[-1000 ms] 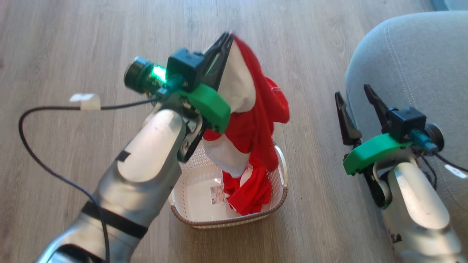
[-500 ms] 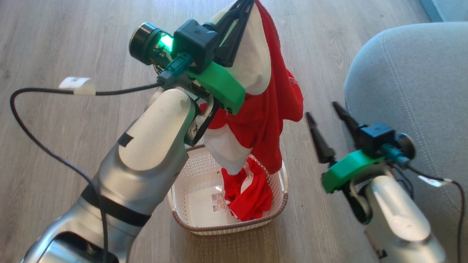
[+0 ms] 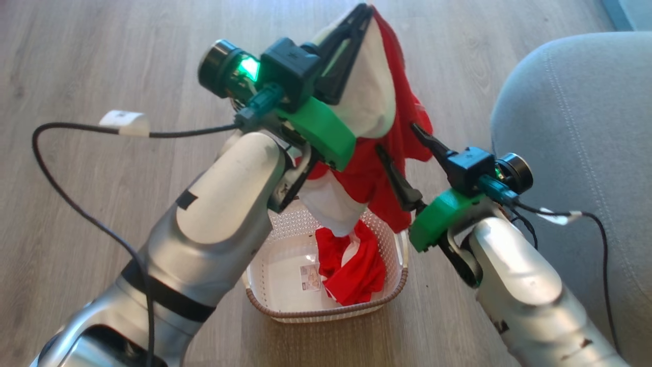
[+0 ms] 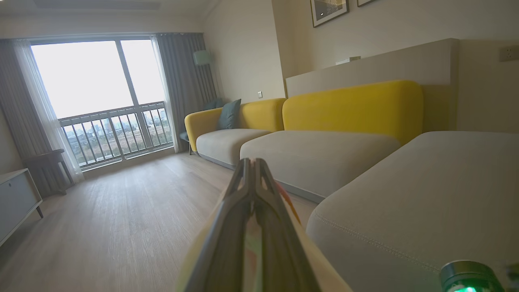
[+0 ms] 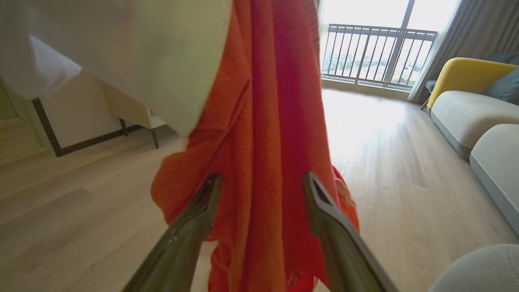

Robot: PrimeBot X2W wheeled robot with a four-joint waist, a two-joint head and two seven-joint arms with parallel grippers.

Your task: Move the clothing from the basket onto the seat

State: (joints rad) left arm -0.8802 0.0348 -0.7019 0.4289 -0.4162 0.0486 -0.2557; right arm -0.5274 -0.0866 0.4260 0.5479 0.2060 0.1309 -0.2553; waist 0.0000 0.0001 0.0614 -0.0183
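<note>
1. I see clothing (image 3: 368, 176) hanging at frame centre, long axis vertical, top end up, tail above basket (image 3: 305, 315).
2. Left arm raised, left gripper (image 3: 365, 11) clamped on clothing top.
3. Right gripper (image 3: 395, 137) spread, straddling red fold; seat (image 3: 575, 127) at right.

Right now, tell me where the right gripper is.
In the head view the right gripper is right of centre, open, its fingers straddling the hanging clothing above the basket, just left of the seat.
</note>
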